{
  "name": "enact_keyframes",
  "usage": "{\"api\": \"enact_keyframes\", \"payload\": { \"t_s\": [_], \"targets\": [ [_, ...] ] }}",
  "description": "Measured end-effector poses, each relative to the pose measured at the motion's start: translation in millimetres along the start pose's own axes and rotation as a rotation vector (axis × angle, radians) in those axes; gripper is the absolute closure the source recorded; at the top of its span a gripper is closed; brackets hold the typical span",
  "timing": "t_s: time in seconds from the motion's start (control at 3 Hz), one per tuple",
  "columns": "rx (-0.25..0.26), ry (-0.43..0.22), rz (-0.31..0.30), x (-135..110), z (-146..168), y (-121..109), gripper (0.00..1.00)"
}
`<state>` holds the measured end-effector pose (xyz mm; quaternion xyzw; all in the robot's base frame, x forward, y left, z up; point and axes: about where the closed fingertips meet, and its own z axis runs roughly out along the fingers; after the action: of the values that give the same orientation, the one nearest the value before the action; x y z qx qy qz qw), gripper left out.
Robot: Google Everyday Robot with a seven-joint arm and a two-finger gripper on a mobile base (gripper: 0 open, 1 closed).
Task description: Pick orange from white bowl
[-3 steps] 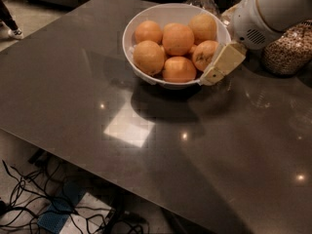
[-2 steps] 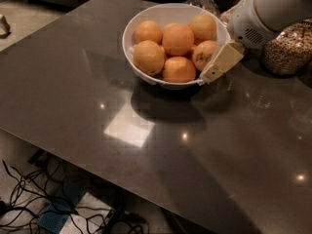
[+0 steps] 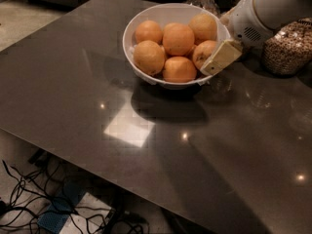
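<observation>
Currently the cream-coloured two-part claw [image 3: 219, 58] sits at the right rim of the large round white plastic bowl [image 3: 127, 33], its flat cream pad leaning against the outside face of the nearest round dimpled orange [image 3: 204, 52]. Whether the claw is wide or narrow, cannot tell: only one side of it shows, and the rest is behind the white arm housing [image 3: 258, 13].

That orange lies in the bowl on the right side, touching the front orange [image 3: 179, 69] and the big centre one [image 3: 178, 39]. There are six oranges visible, packed tight. The bowl stands on the dark glossy tabletop [image 3: 97, 111], at the far side. A glass jar of grains [image 3: 287, 48] is just beside the arm.

Step in hand, as judged: closing on the right-hand orange. To do it well:
- Straddle the fruit at its widest part, not the top cap, or it will likely squirt out.
- The inner side must slip between this orange and its neighbours, so go in slow.
- Mind the rim; pushing on it could tip or slide the bowl.
- Lift straight up, clear of the jar.
</observation>
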<state>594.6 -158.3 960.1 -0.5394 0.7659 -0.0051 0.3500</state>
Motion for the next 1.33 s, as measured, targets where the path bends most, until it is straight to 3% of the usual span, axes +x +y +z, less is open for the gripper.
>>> {"api": "enact_keyframes", "payload": {
  "t_s": [0.33, 0.67, 1.33],
  "targets": [
    [0.006, 0.000, 0.008, 2, 6, -5, 0.24],
    [0.006, 0.001, 0.017, 5, 9, -8, 0.24],
    [-0.042, 0.014, 0.050, 13, 35, -5, 0.26]
  ]
}}
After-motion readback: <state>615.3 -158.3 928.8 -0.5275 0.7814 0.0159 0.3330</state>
